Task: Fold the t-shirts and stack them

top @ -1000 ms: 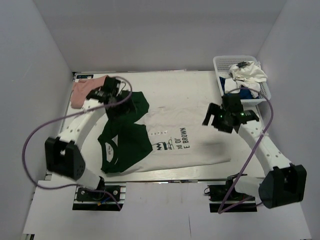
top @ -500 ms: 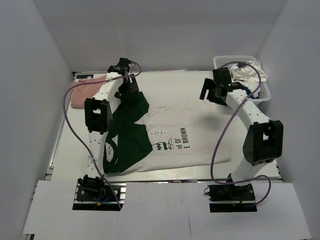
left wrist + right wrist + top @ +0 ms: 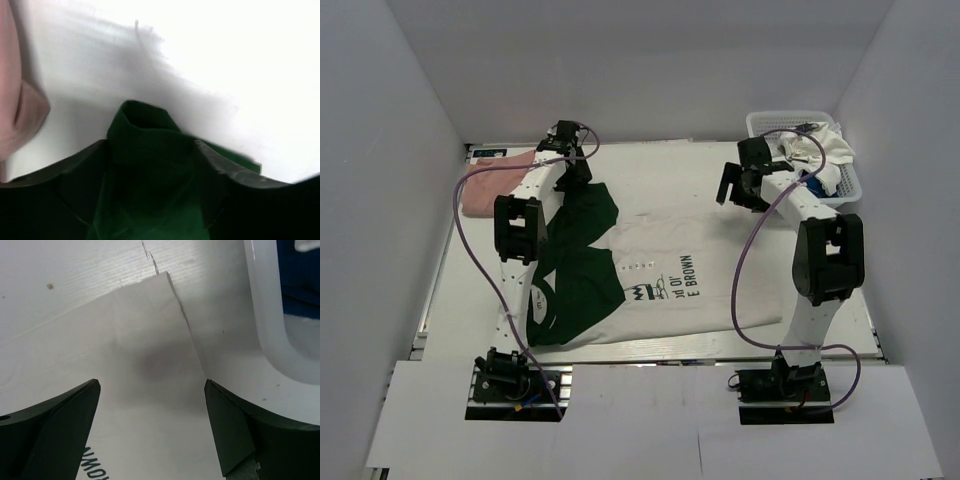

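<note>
Bright, even light from above fills the top view; the white walls (image 3: 410, 120) and bench (image 3: 660, 165) glare slightly, and shadows are faint. The left wrist view is blurred and overexposed, the dark green sleeve (image 3: 150, 165) soft-edged. The right wrist view is sharper, with a grey shadow on the white shirt (image 3: 145, 365).

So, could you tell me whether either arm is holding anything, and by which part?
The right fingers stand open, holding nothing. The left fingers straddle the tip of the green sleeve; they do not grip it yet.
</note>
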`<state>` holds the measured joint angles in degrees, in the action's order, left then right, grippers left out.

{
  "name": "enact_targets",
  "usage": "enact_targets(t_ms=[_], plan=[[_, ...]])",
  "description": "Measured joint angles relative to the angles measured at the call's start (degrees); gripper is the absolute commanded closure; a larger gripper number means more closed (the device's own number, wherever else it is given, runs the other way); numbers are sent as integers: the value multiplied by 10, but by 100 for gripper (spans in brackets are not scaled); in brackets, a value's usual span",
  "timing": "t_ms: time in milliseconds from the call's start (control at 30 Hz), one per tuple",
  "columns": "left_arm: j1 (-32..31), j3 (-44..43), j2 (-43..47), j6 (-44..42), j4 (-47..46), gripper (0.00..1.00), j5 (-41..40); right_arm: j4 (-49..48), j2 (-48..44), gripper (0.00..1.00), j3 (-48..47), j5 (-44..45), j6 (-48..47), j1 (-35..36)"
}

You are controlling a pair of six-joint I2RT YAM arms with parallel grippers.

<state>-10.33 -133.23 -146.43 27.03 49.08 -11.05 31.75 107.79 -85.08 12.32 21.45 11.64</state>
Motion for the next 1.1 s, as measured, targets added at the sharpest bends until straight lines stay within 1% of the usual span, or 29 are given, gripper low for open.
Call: enact_targets(t_ms=[33, 67, 133, 167, 200, 233, 267, 467, 533, 667, 767, 933, 967, 1000, 1067, 1100], plan=[[1, 0, -1, 0, -10, 32, 4, -3, 5, 10, -6, 0, -2, 0], [2, 0, -2, 0, -19, 46, 9, -7, 14, 10, -14, 0, -4, 0], [2, 2, -4, 2, -37, 62, 28, -22, 37, 10, -37, 2, -9, 0], [4, 4, -5, 3, -45, 79, 36, -27, 52, 10, -52, 3, -10, 0], [5, 7, -5, 4, -53, 87, 46, -29, 69, 10, -72, 4, -11, 0], [6, 10, -5, 3, -59, 98, 55, -35, 89, 10, -91, 4, -12, 0], [6, 13, -5, 1, -66, 100, 62, -31, 109, 10, -115, 5, -14, 0], [6, 49, 10, -9, -107, 100, 82, -20, 220, 10, -239, 7, -20, 0], [6, 67, 19, -13, -121, 100, 83, -12, 244, 10, -266, 11, -20, 0], [6, 89, 30, -25, -138, 100, 86, 7, 249, 10, -264, 31, -17, 1], [6, 97, 35, -33, -141, 100, 87, 5, 249, 11, -242, 46, -16, 1], [6, 102, 39, -44, -142, 100, 90, -2, 248, 18, -223, 49, -9, 3], [6, 103, 40, -46, -142, 100, 92, -3, 248, 22, -223, 49, -9, 3], [6, 107, 44, -48, -144, 100, 94, -4, 248, 38, -223, 49, -9, 3], [6, 114, 51, -52, -144, 100, 99, -5, 248, 54, -223, 47, -9, 3], [6, 117, 55, -54, -144, 100, 101, -5, 248, 67, -223, 45, -11, 3]])
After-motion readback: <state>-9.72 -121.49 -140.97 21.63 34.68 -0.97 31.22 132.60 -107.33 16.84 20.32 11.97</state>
